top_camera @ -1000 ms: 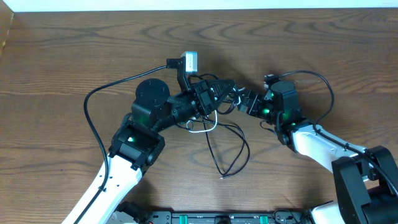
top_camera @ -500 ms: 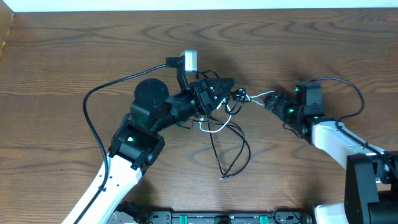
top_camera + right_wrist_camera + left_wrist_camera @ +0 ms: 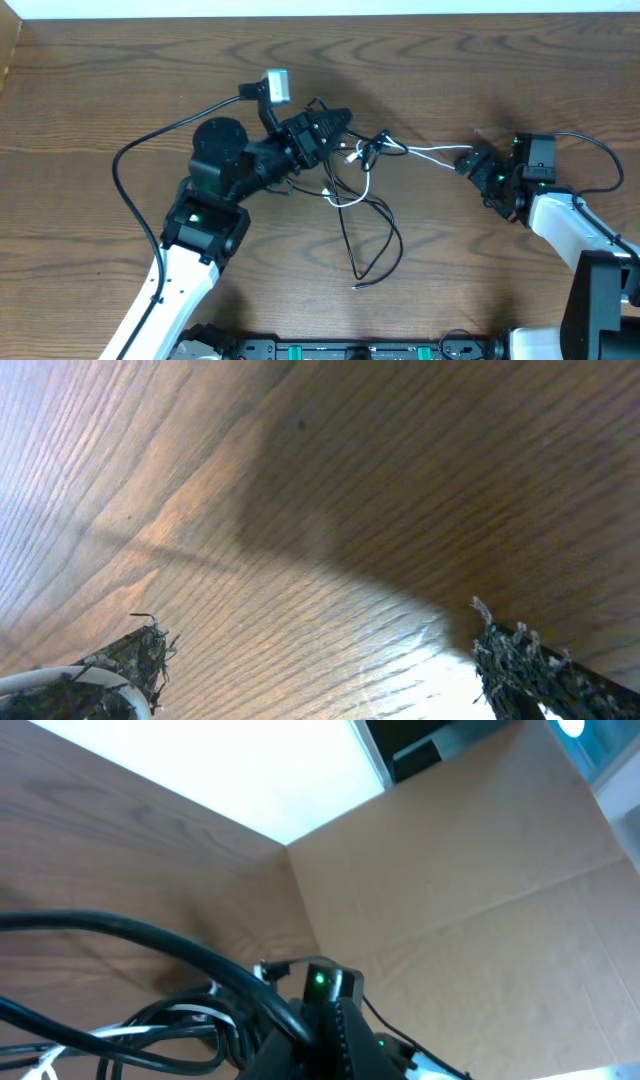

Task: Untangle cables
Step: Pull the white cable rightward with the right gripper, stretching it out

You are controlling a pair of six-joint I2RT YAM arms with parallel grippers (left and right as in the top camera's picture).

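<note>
Near centre of table [image 3: 500,60], cables [image 3: 362,150] tangle at L gripper [image 3: 343,120], jaws pressed shut on them; white cable [image 3: 430,152] runs to R gripper [image 3: 470,162], fingers [image 3: 135,660] spread wide.

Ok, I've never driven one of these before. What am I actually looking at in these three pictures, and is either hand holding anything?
These are two robot arms at a wooden table. The wide picture comes from a camera fixed above. The other two come from a camera on each wrist, looking past that arm's own fingers. On the table lies a tangle of thin cables, mostly black. The left hand is shut at the tangle's upper edge, but whether it pinches a cord is hidden. One white cable stretches from the tangle to the right hand. That hand's fingers stand wide apart, with the cable lying against one of them, not clamped.
</note>
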